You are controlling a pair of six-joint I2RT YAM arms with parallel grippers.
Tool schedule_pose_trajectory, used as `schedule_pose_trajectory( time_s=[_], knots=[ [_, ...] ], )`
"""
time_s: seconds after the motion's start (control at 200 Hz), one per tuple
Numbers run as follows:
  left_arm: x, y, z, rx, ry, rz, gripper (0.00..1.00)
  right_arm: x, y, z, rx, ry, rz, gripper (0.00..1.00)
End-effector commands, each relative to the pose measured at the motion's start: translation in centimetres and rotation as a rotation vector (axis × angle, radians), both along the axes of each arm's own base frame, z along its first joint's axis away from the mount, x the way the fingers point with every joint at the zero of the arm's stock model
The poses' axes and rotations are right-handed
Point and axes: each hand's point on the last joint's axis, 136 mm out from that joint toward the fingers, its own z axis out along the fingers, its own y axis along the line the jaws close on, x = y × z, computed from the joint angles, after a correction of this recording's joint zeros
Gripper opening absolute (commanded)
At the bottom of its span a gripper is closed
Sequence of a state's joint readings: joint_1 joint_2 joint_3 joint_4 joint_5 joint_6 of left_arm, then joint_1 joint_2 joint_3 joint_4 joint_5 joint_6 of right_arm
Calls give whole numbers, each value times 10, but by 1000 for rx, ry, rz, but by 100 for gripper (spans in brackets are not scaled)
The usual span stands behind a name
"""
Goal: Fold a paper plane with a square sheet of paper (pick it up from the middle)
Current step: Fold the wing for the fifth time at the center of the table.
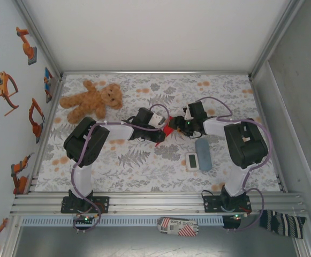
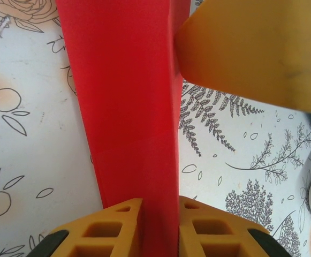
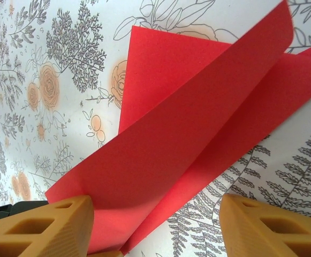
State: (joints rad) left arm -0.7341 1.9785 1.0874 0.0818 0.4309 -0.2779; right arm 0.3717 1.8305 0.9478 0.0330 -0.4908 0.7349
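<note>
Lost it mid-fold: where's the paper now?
In the top view the paper is mid-table, beyond the timer. The left gripper is part open around it; the right gripper, open, flanks it.

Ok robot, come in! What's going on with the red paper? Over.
Left tool part open around the folded red paper. Right tool open, paper between its fingers. White timer and grey-blue block nearby, clear of it. Over.

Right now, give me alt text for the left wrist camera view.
Folded red paper is between the left gripper's part-open fingers, running up across a floral tablecloth. The right gripper's yellow finger sits upper right, at the paper's edge.
</note>
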Motion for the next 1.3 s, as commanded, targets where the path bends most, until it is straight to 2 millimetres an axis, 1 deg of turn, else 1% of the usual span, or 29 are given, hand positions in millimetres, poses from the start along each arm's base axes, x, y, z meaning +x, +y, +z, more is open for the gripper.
schedule_pose_trajectory(
  time_s=[0.0,0.13,0.295,0.446,0.556,0.616,0.681,0.901,1.002,1.102,1.187,1.297],
  knots=[
    [-8,9,-22,58,71,6,21,1,0,-11,-33,-16,10,64],
    [-10,8,-23,58,91,-3,21,-1,-1,-16,-46,-17,29,67],
    [-14,6,-21,53,139,-18,20,-2,-2,-35,-94,39,31,68],
    [-12,7,-23,64,155,-5,21,-9,-13,-54,-217,107,10,68],
    [-10,7,-19,53,154,5,22,-12,-22,-63,-272,140,-10,67],
    [-8,6,-15,43,151,13,24,-14,-26,-67,-292,155,-20,66],
    [-7,5,-9,27,147,21,25,-15,-28,-69,-303,163,-28,66],
    [2,0,26,-36,100,53,33,-15,-28,-74,-306,185,-35,65],
    [4,-2,38,-58,87,64,34,-15,-27,-73,-302,188,-31,65],
    [6,-1,38,-54,85,77,34,-15,-26,-73,-297,188,-27,65],
    [6,1,32,-37,93,87,34,-15,-24,-73,-293,190,-23,65],
    [6,4,26,-21,108,102,31,-15,-24,-73,-293,192,-23,65]
  ],
)
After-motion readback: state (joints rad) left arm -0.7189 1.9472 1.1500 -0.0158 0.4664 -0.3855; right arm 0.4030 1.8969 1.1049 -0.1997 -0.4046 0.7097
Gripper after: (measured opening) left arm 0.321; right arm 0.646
